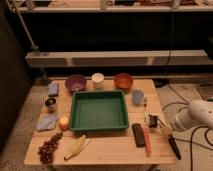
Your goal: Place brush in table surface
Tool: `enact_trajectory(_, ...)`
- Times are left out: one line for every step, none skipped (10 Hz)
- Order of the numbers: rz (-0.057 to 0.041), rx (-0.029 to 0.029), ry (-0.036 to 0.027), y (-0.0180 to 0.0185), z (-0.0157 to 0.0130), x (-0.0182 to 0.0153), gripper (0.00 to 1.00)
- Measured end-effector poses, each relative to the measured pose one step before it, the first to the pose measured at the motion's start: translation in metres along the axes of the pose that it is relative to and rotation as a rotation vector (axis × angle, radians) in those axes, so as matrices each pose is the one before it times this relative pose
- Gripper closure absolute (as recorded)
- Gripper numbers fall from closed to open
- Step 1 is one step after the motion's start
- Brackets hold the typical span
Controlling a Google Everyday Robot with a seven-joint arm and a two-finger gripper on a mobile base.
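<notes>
At the right edge of the worktop (115, 146), the brush (173, 145) sits just by the end effector (160, 124) | do: bring it further in, lay it flat so it cannot drop off | points: pale head back-left, black handle front-right, slanted | end effector: cannot tell if gripping

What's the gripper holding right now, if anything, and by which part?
The gripper, at the right edge of the table surface, appears to hold the brush near its pale head end; the black handle sticks out.
</notes>
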Motion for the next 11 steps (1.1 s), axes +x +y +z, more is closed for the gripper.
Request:
enact_trajectory(0.00587, 0.00303, -0.00758, 0.00048, 0.00262, 0.00045, 0.66)
enact_trajectory(0.00739, 0.00382, -0.00707, -0.00068, 0.00161, 0.00103, 0.66)
enact_trajectory(0.00587, 0.00175, -0.00386, -0.00059, 0.00107, 0.00016, 0.66)
enact_trajectory(0.01304, 0.00284, -0.00834, -0.00205, 0.00146, 0.00095, 0.66)
enact_trajectory(0.01242, 0.00028, -0.00698, -0.00227, 0.00254, 0.00060, 0.66)
enact_trajectory(0.00900, -0.00343, -0.00794, -0.00081, 0.00250, -0.00047, 0.66)
enact_trajectory(0.01848, -0.00431, -0.02367, -0.00190, 0.00240, 0.00258, 0.63)
enact_trajectory(0.00751, 0.00057, -0.01826, -0.00134, 0.00119, 0.00246, 0.56)
enact_trajectory(0.00247, 0.00374, -0.00754, -0.00114, -0.00124, 0.00109, 0.47)
enact_trajectory(-0.00372, 0.00085, -0.00152, 0.00098, 0.00022, -0.00143, 0.36)
enact_trajectory(0.00384, 0.00160, -0.00206, -0.00013, -0.00036, -0.00013, 0.26)
